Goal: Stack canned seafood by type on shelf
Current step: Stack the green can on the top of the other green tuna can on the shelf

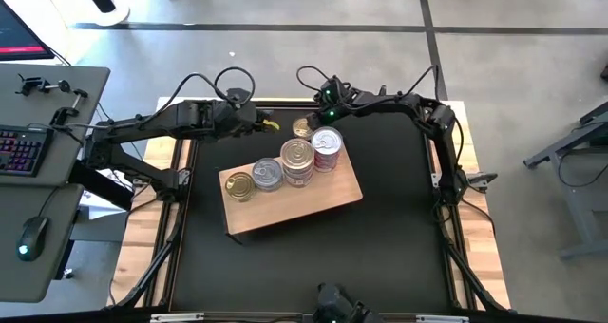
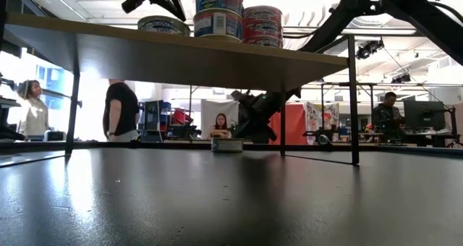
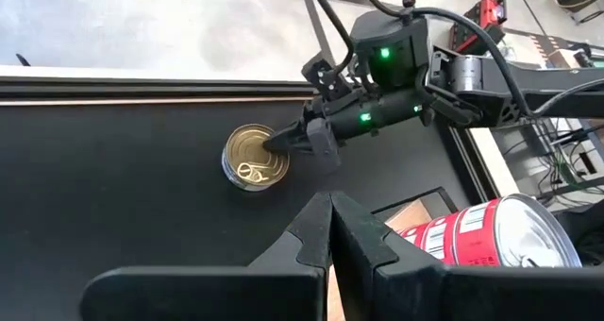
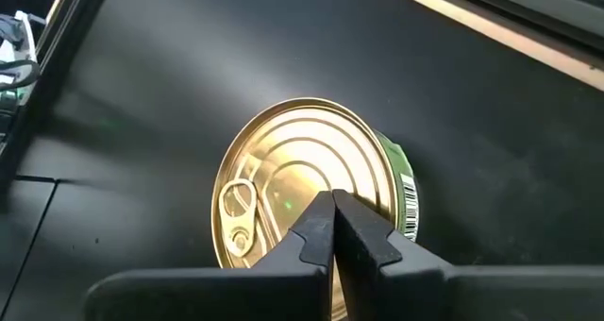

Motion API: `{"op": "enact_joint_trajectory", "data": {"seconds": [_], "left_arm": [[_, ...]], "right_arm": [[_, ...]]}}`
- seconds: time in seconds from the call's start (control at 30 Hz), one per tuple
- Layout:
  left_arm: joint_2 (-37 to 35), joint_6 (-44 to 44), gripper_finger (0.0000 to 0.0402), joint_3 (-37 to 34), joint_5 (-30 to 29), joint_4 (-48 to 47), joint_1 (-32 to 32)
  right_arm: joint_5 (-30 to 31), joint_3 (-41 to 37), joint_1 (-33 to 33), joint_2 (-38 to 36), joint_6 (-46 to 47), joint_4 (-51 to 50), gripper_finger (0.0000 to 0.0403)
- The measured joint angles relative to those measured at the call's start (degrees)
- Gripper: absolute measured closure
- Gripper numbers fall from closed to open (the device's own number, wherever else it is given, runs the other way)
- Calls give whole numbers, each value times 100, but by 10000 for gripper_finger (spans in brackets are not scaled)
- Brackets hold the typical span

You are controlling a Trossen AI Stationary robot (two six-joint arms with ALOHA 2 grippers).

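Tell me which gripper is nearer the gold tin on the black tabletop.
Right. The right gripper, shut, hangs over the gold tin. The left gripper, also shut, sits off to its side, near the shelf.

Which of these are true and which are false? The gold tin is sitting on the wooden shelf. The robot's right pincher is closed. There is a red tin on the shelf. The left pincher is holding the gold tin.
1. The gold tin is sitting on the wooden shelf. False: it lies on the black tabletop, beyond the shelf.
2. The right gripper is closed. True: its fingers are together, over the gold tin's top.
3. There is a red tin on the shelf. True: it stands at the end of the row nearest the gold tin.
4. The left gripper is holding the gold tin. False: its fingers are together on nothing, apart from the gold tin.
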Motion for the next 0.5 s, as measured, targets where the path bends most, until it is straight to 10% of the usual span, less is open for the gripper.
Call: {"op": "enact_joint_trajectory", "data": {"seconds": [0.5], "left_arm": [[45, 294, 402, 0, -2, 2, -2]], "right_arm": [[253, -20, -589, -335, -739, -1329, 403]]}}
